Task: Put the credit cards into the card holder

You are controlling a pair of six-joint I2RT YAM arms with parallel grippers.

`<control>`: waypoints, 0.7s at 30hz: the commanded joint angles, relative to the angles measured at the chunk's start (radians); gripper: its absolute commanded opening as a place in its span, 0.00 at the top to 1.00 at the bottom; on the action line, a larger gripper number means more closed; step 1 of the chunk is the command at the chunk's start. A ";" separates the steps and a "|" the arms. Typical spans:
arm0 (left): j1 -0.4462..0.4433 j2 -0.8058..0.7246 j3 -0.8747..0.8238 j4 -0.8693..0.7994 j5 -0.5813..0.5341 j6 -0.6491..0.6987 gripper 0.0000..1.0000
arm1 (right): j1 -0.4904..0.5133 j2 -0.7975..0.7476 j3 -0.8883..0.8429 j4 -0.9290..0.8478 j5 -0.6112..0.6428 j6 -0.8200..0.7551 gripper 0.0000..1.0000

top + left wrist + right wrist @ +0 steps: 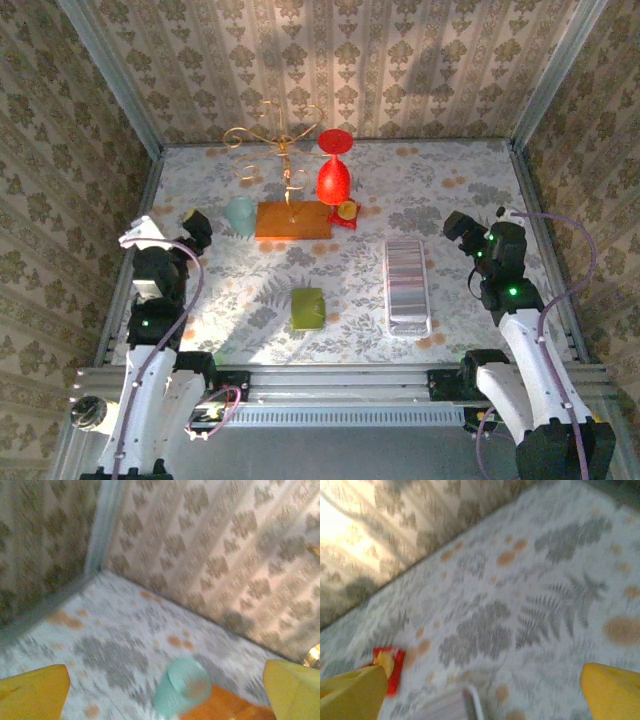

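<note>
A long whitish-grey ribbed rectangle (408,285) lies right of centre. Its cross stripes look like the credit cards overlapped in a row, but single cards cannot be told apart. One blurred corner of it (451,706) sits low between my right fingers. The green square thing (307,308) near the front middle may be the card holder; I cannot tell for sure. My left gripper (196,228) (165,697) hangs open over the left side, with nothing between its yellow fingers (31,692). My right gripper (460,226) (485,697) hangs open just right of the ribbed rectangle, also with nothing in it.
A teal cup (240,214) (181,686) stands by an orange board (292,220) (227,706) that carries a gold wire stand (285,150). A red goblet (334,172) and a yellow piece on a red base (346,214) (390,667) stand behind the middle. Patterned walls close three sides.
</note>
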State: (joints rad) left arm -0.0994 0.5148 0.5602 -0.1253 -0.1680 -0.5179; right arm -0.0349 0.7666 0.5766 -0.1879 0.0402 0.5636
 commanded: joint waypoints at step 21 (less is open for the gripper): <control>-0.617 0.319 -0.197 -0.086 0.380 -0.425 0.29 | 1.024 0.595 0.351 -0.168 -0.004 0.236 0.85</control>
State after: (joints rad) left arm -0.7059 0.8333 0.4007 -0.3130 0.1848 -0.8505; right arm 0.9695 1.3014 0.9020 -0.4286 -0.0017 0.7475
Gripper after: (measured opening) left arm 0.712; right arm 0.162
